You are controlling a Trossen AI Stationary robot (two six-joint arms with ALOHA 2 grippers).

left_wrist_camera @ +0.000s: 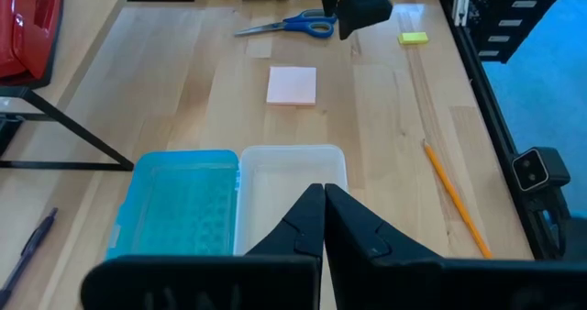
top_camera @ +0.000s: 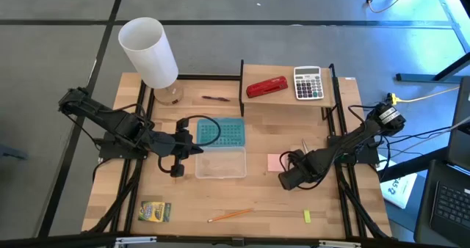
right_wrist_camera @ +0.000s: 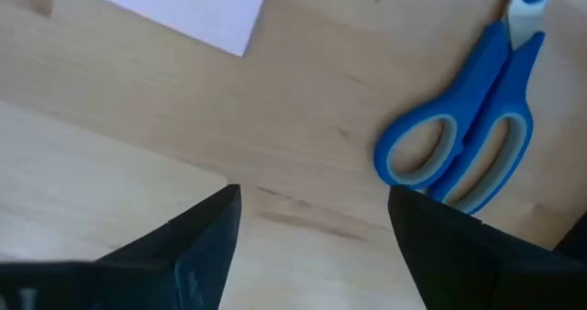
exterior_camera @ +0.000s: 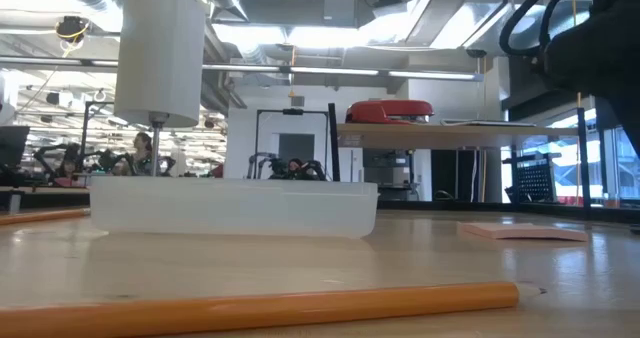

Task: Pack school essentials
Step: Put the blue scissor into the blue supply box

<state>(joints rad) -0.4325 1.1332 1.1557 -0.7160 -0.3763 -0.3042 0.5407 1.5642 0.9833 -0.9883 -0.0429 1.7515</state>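
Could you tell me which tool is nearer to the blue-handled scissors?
Right. The right tool hangs open just above the blue-handled scissors; the left tool waits shut over the clear case.

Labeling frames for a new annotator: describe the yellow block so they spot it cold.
Start at the table's front edge, the side away from the raised shelf with the stapler and calculator. Go toward the right arm's side, past the pencil. The yellow block lies alone there, by far the smallest item and the only plain bright yellow one.
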